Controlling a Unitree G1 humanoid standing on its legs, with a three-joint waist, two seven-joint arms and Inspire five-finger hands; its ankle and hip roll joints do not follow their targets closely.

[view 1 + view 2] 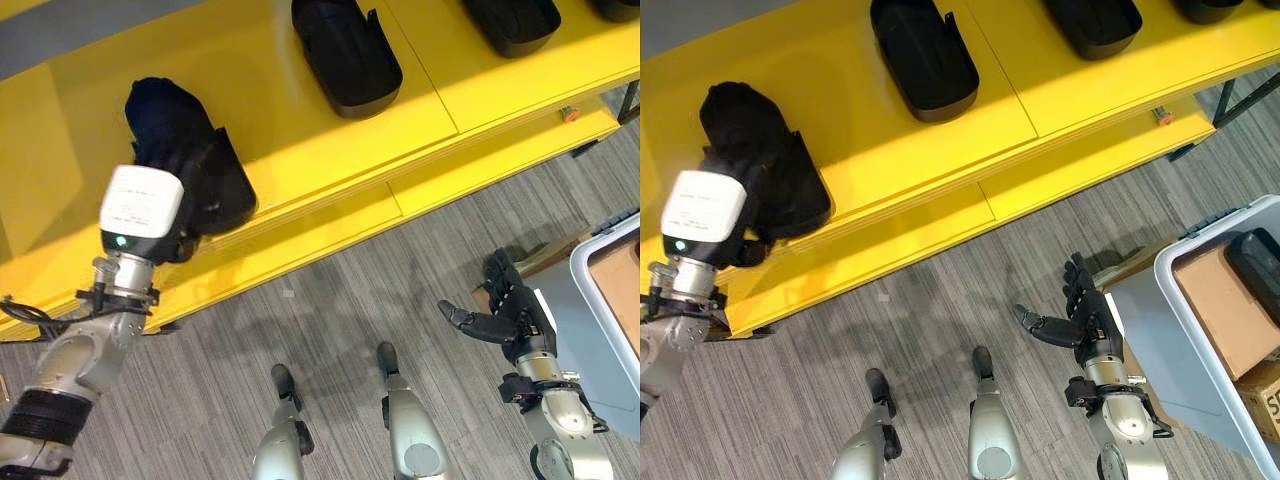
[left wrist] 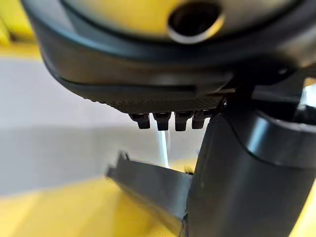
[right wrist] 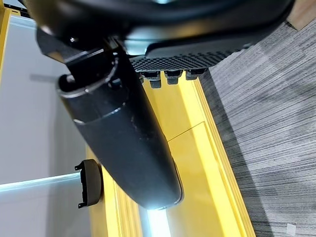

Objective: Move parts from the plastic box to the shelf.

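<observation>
Several parts on shelf: black moulded parts lie on the yellow shelf [image 1: 330, 150]; one [image 1: 345, 52] sits toward the middle, others [image 1: 512, 22] further to the right, one at the left under the left arm.
Around: a cardboard box [image 1: 1225, 305] and a further black part [image 1: 1258, 262] sit inside the plastic box [image 1: 1185, 335], which stands on the floor at the right.
In the way: nothing lies between the plastic box and the shelf's front edge.
Surface: the shelf is a flat yellow deck in panels, with a stepped front lip.
Room: grey striped carpet floor [image 1: 330, 310] in front of the shelf.
Left robot hand [image 1: 170, 215]: over the leftmost part, its dark bulk against it; the wrist view shows the part's rim past the thumb, but the fingers are open and do not clasp it.
Right robot hand [image 1: 1085, 318]: hangs above the floor just beside the plastic box, fingers straight, thumb spread wide, holding nothing.
</observation>
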